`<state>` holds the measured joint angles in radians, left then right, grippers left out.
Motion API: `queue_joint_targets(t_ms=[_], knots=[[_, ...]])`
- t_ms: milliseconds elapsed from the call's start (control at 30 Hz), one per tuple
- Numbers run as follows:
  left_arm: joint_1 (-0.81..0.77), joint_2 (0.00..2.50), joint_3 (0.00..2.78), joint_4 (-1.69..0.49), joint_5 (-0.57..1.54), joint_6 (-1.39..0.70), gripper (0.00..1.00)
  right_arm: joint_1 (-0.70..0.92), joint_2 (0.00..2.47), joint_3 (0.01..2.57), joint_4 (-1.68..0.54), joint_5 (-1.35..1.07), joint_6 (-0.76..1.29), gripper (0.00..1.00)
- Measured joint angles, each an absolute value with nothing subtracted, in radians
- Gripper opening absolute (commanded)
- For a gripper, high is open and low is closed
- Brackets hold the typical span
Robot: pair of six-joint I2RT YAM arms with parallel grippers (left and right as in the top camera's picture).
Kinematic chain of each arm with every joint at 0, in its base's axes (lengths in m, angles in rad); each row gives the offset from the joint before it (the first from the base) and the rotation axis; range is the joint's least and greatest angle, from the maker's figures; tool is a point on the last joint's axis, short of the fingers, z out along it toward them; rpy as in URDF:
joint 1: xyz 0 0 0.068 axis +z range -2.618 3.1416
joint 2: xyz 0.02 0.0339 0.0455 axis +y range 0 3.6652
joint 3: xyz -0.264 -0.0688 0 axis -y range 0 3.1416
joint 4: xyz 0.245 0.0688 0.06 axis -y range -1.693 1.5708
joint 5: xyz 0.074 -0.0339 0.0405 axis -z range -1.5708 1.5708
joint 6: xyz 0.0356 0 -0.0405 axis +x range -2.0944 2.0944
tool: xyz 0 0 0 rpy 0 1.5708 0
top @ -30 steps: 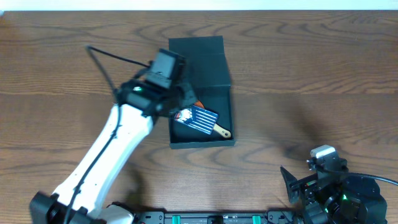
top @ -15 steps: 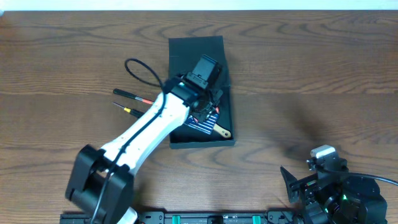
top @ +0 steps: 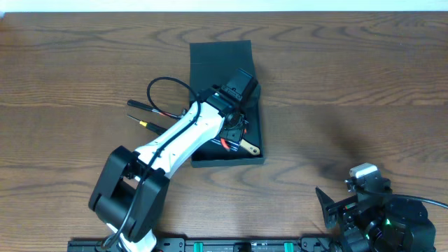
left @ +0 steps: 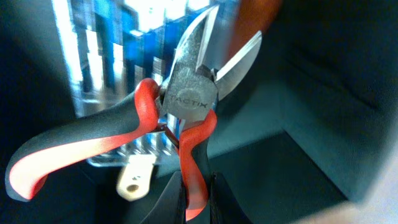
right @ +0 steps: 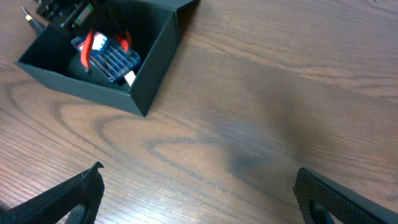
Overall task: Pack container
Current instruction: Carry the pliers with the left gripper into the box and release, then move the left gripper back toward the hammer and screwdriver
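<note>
Presently, the left pincer [left: 194,196] is down inside the dark teal-black matte rectangular cardboard container [top: 220,63], which sits on the brown wood-grain table [top: 350,70] with its hinged flap lid laid open on the far side. The pincer is closed tight on one red-and-black handle of a pair of steel side cutters [left: 193,99]. The other handle splays off to the pincer's left. The cutting blades point away from the pincer and stand slightly parted. Directly beyond the cutters, in the same container, lies a small blue striped pack of bits [right: 112,59] with a cream tool handle [left: 134,180] showing just below the free handle. Whether the cutters touch the pack cannot be told.

Outside the container wall, to the left of the left pincer, two slim black tools with coloured bands [top: 143,105] lie side by side on the table, close to each other but apart.

The right pincer [right: 198,175] hangs over bare table, well apart from the container, which lies ahead of it and to its left. Its two black fingers [right: 68,199] are spread wide and hold nothing.
</note>
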<state>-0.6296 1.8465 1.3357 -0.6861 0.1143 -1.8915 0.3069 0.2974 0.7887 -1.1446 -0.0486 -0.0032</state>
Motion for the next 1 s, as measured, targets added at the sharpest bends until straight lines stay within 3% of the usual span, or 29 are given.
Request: queue_joint_targets(t_ms=[367, 567, 1000], knots=[[-0.629, 1.864, 1.336, -0.692, 0.081, -1.997, 0.07, 0.307, 0.297, 0.789, -1.145, -0.049, -0.003, 0.99], [-0.629, 1.864, 1.336, -0.691, 0.066, -2.014, 0.24, 0.307, 0.297, 0.789, -1.145, -0.049, -0.003, 0.99], [-0.620, 1.845, 1.336, -0.683, 0.053, -1.993, 0.27, 0.307, 0.297, 0.789, -1.145, -0.049, -0.003, 0.99]])
